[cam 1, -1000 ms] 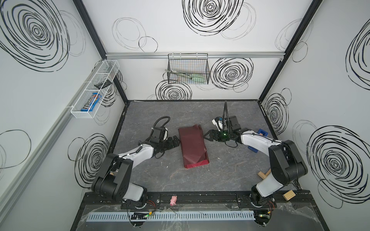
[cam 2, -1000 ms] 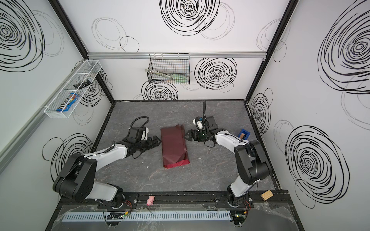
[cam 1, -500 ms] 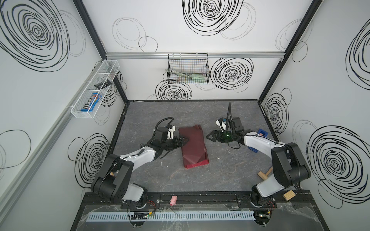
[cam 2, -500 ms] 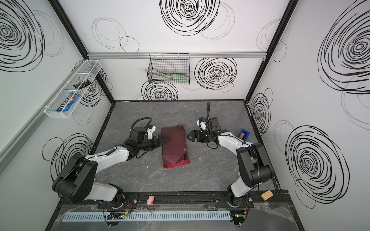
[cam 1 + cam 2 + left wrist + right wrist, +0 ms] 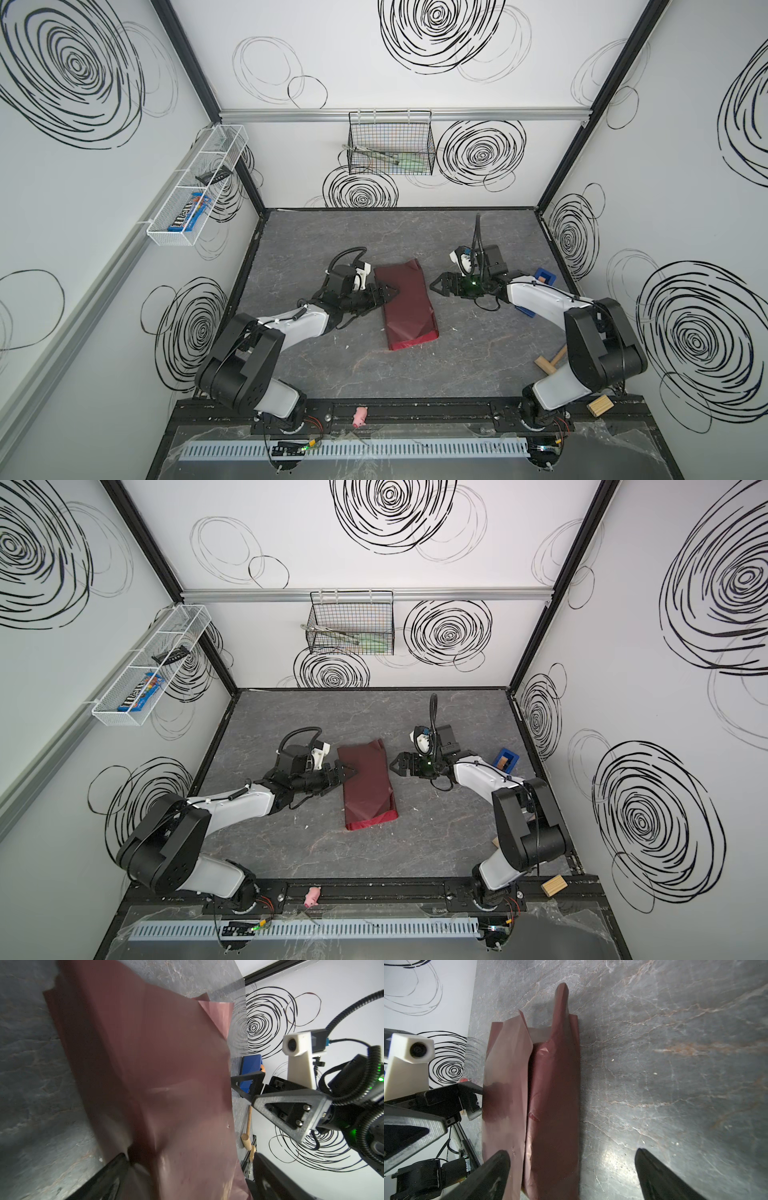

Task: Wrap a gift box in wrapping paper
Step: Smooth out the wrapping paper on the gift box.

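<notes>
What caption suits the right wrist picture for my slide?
Creased maroon wrapping paper, folded into a long bundle on the grey marble-patterned table, with the left arm's open jaws beside it.

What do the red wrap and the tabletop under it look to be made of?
Wrapping paper: thin maroon paper with a faint sheen; it holds creases and its loose edges curl. Tabletop: grey, stone-look with pale veins and soft glare, possibly printed laminate or a mat; real stone cannot be ruled out.

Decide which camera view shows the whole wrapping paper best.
A top view: the wrapping paper shows end to end, folded lengthwise on the table. The right wrist view shows its overlapping flaps but crops one end. The left wrist view is close, blurred and cropped.
</notes>
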